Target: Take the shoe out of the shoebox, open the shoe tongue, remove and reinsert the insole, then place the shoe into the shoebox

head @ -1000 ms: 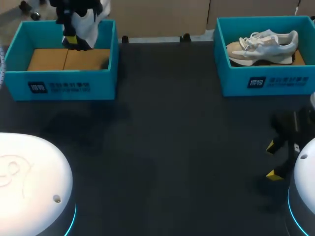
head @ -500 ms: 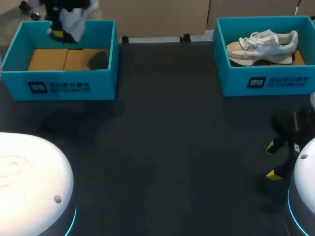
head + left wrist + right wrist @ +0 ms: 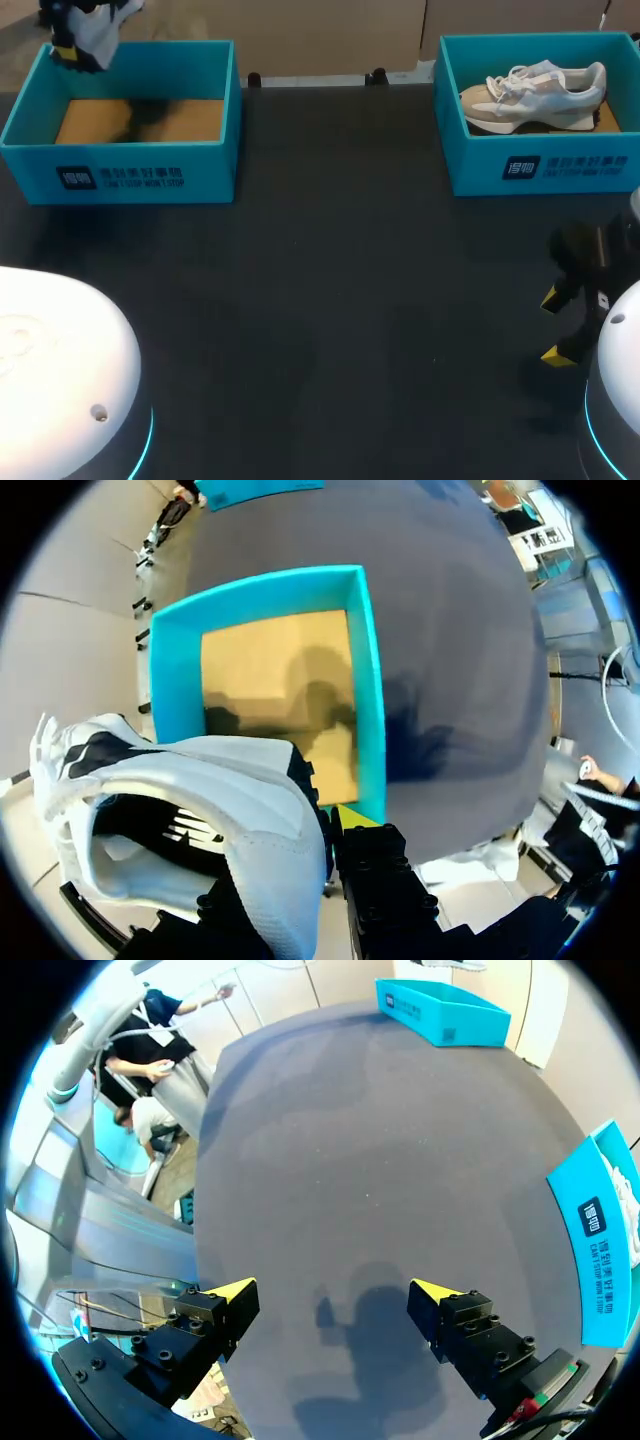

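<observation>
Shoe (image 3: 100, 25) hangs above the far-left shoebox (image 3: 130, 172), clamped by our left gripper (image 3: 68, 47); right gripper (image 3: 333, 1290) gapes empty. Taking-out step, we judge; next, set it down nearer us

The left arm is raised at the far left corner. Its gripper (image 3: 68, 48) is closed on a shoe (image 3: 104, 26) and holds it in the air. The right gripper (image 3: 553, 327) hangs low near its base, with the fingers wide apart.

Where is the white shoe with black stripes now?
Head view, far left: the striped shoe is held by the left gripper above the back-left corner of the left shoebox.
</observation>
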